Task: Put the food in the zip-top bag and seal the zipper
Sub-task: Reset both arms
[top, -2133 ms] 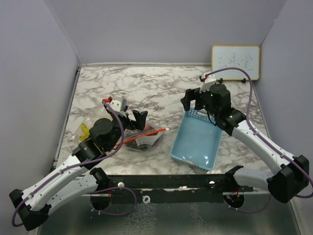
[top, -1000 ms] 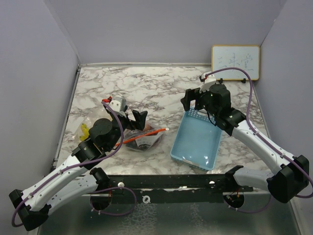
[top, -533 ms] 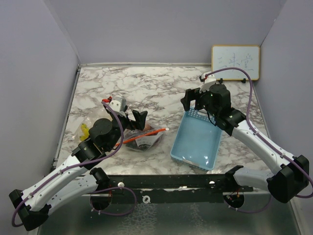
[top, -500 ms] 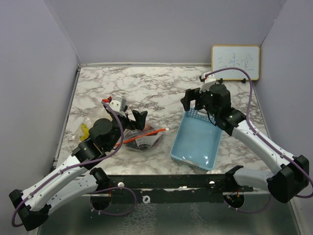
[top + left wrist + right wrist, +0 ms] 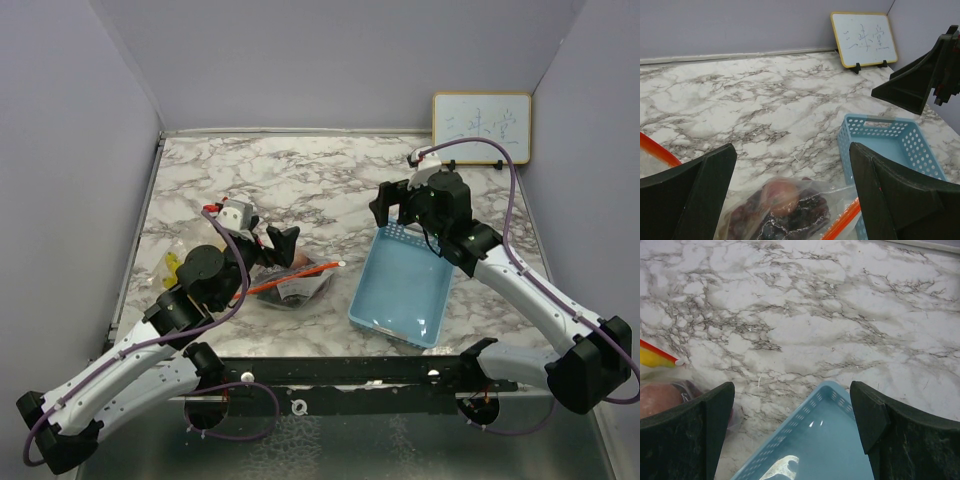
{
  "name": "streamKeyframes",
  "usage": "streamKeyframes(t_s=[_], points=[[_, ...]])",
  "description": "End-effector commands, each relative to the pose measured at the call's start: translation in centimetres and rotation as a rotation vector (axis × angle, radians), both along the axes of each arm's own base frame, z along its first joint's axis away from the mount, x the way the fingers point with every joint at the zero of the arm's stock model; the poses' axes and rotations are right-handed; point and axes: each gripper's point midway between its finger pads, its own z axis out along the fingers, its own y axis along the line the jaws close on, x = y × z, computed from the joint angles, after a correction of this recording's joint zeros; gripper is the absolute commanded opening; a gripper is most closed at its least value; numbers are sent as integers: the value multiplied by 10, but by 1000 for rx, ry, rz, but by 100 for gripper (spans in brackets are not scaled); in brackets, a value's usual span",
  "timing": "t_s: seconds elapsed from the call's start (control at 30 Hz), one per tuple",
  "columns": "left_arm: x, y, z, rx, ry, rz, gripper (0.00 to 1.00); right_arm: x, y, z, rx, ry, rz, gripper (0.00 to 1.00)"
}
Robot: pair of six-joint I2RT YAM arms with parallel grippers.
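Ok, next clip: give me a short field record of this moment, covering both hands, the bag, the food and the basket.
left hand: open, holding nothing, high above the bag
right hand: open, holding nothing, over the basket's far end
zip-top bag: clear, lying left of the basket
seen in bag: red round fruit, dark grapes
zipper: orange; cannot tell whether sealed
basket: light blue, nothing visible in it
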Motion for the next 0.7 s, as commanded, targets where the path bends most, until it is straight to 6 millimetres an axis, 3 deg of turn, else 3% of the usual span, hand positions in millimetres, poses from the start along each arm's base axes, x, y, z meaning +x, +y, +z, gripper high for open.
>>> streamKeyframes(t_s=[0.0,0.67], points=[[-2,-1,7,-13,-32,-19,99,1,2,-4,-8,0,13,99],[16,7,3,-61,34,117,99,2,0,-3,-16,0,3,100]])
